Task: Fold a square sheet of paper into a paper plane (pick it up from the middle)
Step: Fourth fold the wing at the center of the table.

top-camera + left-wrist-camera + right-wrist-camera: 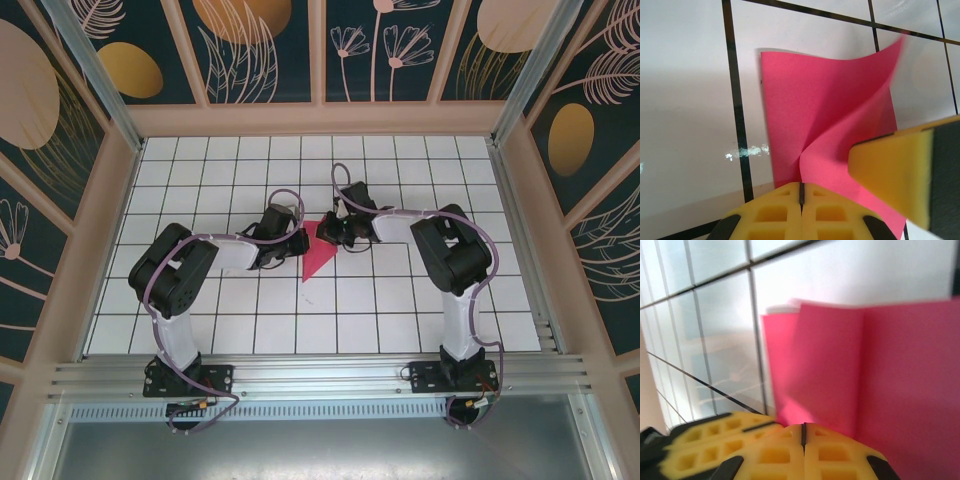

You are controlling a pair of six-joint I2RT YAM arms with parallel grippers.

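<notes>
The square sheet of paper [316, 256] is magenta-pink and lies near the middle of the table, partly lifted and showing as a pointed wedge between the two grippers. In the left wrist view the paper [815, 100] curls up toward the far right, and a ridge in it runs straight into the seam of my left gripper [801, 186], which is shut on its near edge. One yellow finger [890, 172] of the right gripper crosses the sheet's right side. My right gripper [803, 427] is shut where the paper [865, 365] comes down to its tips. From above, the left gripper [298, 243] and right gripper [330, 235] sit almost touching.
The white table [400, 320] has a black grid. Beige frame posts and patterned panels [260, 60] wall it in on three sides. An aluminium rail [320, 378] carrying both arm bases runs along the near edge. The left gripper's yellow fingers [705, 440] sit close beside the right gripper.
</notes>
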